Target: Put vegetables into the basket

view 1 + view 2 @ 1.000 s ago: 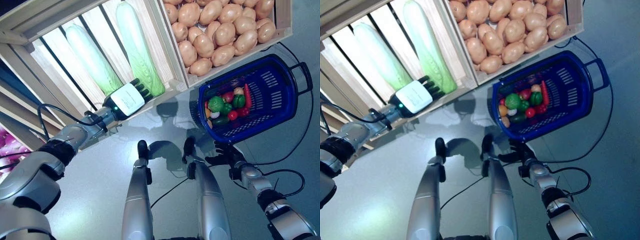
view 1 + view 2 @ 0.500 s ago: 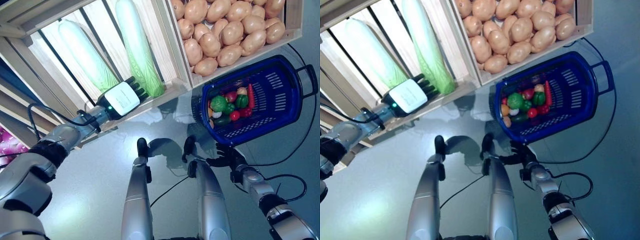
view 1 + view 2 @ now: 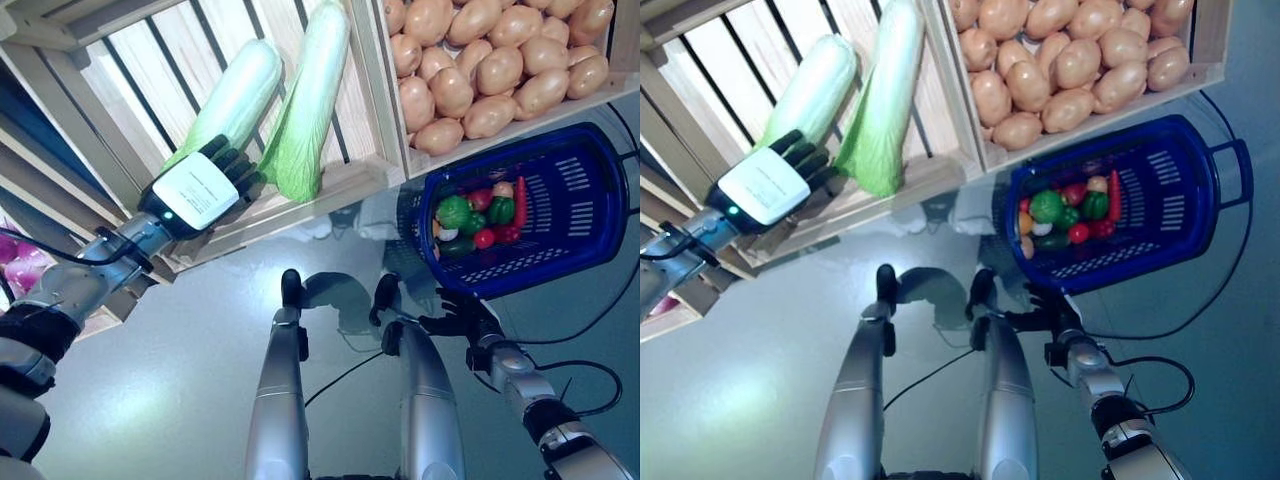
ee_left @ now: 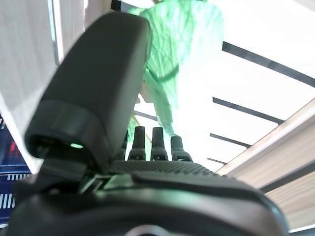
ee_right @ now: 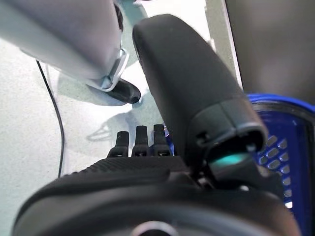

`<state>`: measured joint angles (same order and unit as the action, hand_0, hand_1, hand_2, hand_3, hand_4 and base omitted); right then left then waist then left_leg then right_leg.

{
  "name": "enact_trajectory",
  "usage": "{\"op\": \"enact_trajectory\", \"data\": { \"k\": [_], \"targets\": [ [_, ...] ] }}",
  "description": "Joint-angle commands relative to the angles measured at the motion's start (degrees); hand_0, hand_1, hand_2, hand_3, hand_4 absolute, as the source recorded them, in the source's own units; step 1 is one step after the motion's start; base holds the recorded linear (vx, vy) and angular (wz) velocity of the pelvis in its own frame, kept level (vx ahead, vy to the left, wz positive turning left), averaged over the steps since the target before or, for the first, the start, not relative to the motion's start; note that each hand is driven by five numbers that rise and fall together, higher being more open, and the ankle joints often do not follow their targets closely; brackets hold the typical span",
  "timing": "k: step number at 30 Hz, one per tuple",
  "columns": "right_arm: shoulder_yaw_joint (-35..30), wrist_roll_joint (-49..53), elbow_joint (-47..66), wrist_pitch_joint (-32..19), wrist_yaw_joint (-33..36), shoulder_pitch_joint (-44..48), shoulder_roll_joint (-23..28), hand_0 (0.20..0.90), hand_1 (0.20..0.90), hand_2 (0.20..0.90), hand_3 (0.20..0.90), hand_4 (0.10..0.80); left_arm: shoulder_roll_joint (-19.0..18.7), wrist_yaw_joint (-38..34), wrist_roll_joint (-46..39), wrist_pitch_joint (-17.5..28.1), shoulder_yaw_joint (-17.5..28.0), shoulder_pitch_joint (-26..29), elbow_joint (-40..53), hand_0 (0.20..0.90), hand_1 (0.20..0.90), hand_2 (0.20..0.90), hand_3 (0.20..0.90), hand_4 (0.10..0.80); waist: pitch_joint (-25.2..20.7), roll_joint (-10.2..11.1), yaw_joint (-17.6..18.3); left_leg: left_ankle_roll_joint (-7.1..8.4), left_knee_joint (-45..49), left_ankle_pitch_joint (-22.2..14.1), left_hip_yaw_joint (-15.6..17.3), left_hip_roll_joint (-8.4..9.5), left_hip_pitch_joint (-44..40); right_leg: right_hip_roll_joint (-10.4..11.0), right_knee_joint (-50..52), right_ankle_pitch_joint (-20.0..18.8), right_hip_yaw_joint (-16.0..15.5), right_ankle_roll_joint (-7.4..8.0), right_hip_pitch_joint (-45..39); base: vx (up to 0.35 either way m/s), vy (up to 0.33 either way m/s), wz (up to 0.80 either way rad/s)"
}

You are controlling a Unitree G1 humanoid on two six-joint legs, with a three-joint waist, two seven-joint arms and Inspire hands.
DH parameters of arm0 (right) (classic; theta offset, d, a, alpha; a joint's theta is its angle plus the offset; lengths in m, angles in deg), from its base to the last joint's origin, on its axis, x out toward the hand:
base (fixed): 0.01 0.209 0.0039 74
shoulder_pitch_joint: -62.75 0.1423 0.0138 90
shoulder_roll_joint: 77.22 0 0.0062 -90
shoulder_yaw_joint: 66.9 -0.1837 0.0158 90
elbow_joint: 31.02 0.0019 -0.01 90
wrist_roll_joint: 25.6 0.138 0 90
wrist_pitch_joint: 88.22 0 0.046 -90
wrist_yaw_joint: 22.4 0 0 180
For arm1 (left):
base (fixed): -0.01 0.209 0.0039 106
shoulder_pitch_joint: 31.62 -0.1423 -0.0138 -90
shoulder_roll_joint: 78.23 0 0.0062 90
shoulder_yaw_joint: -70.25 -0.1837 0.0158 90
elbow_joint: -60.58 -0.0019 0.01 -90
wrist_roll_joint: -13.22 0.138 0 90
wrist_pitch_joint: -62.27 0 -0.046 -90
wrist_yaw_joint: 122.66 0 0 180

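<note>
— Left hand (image 3: 197,186)?
— Fingers straight, tips against the near cabbage (image 3: 232,101) in the slatted crate (image 3: 340,185), gripping nothing.
— Right hand (image 3: 462,317)?
— Low beside the blue basket (image 3: 585,235) of vegetables (image 3: 478,214); fingers extended, empty. No readable writing.

Head stereo pair: looks steeply down, sharing wooden crates (image 3: 330,190) and blue basket (image 3: 560,260). Left wrist camera: very close, facing crate slats. Right wrist camera: very close, facing floor (image 5: 29,123) and basket rim.

Bright overhead light, cool cast; glare on floor (image 3: 150,400); wrist views: near robot hand (image 4: 98,98) blurred.
</note>
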<state>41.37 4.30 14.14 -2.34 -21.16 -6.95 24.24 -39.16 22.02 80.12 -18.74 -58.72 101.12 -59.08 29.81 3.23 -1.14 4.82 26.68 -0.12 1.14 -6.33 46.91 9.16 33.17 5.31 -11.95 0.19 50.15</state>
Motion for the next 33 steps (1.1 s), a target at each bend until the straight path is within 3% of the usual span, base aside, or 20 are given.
{"op": "enact_trajectory", "data": {
  "k": [1, 7, 18, 22, 28, 33],
  "targets": [
    [-4.5, 2.1, 3.7, -3.9, 2.8, -4.4, 6.5, 0.900, 0.900, 0.900, 0.900, 0.800, -2.8, -0.4, -2.2, -4.4, 8.2, -2.7, 0.5, 0.900, 0.900, 0.900, 0.900, 0.800, 0.0, -2.5, 0.1, 1.11, 1.8, -0.7, 1.7, -1.52, 1.5, 2.8, -0.2, 2.7, -0.4, 2.85, -6.3, 0.000, 0.000, 0.00],
    [-4.2, 2.3, 5.2, -3.3, 3.1, -4.4, 6.9, 0.900, 0.900, 0.900, 0.900, 0.800, -2.7, -1.7, -1.0, -4.5, 7.8, -2.1, -2.3, 0.900, 0.900, 0.900, 0.900, 0.800, 0.0, -2.0, 0.4, 1.09, 1.8, -0.5, 1.9, -1.83, 1.9, 2.7, -0.1, 2.7, -0.6, 2.77, -6.0, 0.000, 0.000, 0.00],
    [-3.3, 2.5, 7.1, -2.7, 3.3, -3.8, 7.2, 0.900, 0.900, 0.900, 0.900, 0.800, -1.9, -1.3, 4.1, -0.7, 3.1, 5.1, -6.2, 0.900, 0.900, 0.900, 0.900, 0.800, 0.0, -0.9, 1.3, 1.13, 2.3, -0.2, 2.0, -2.57, 3.0, 2.9, -0.1, 2.1, -0.9, 2.86, -5.2, 0.000, 0.000, 0.00],
    [-2.9, 2.5, 7.5, -2.4, 3.5, -4.2, 7.1, 0.900, 0.900, 0.900, 0.900, 0.800, -1.9, -2.2, 0.2, -3.1, 2.5, 5.7, -5.6, 0.900, 0.900, 0.900, 0.900, 0.800, 0.0, -0.8, 1.5, 1.20, 1.7, 0.0, 2.3, -2.68, 2.2, 3.0, -0.9, 1.9, -1.0, 3.06, -6.1, 0.002, 0.003, 0.03],
    [-3.0, 2.4, 7.4, -2.9, 3.9, -5.4, 6.3, 0.900, 0.900, 0.900, 0.900, 0.800, -2.4, -12.7, -8.4, -5.0, 5.1, 6.2, -3.0, 0.900, 0.900, 0.900, 0.900, 0.800, 0.0, -0.9, 1.0, 1.04, 1.8, -0.3, 2.2, -2.67, 1.7, 3.1, -0.7, 2.1, -0.9, 2.92, -6.5, 0.008, -0.017, 0.01],
    [-3.2, 2.2, 9.3, -3.7, 5.7, -7.8, 3.6, 0.900, 0.900, 0.900, 0.900, 0.800, -1.7, -21.6, -14.2, -4.9, 13.5, 0.8, 3.3, 0.900, 0.900, 0.900, 0.900, 0.800, 0.0, -0.4, -0.4, 0.95, 1.9, -0.7, 1.3, -2.16, 1.5, 3.0, -1.0, 2.3, -1.7, 2.80, -7.2, 0.026, -0.091, 0.03]
  ]
}}
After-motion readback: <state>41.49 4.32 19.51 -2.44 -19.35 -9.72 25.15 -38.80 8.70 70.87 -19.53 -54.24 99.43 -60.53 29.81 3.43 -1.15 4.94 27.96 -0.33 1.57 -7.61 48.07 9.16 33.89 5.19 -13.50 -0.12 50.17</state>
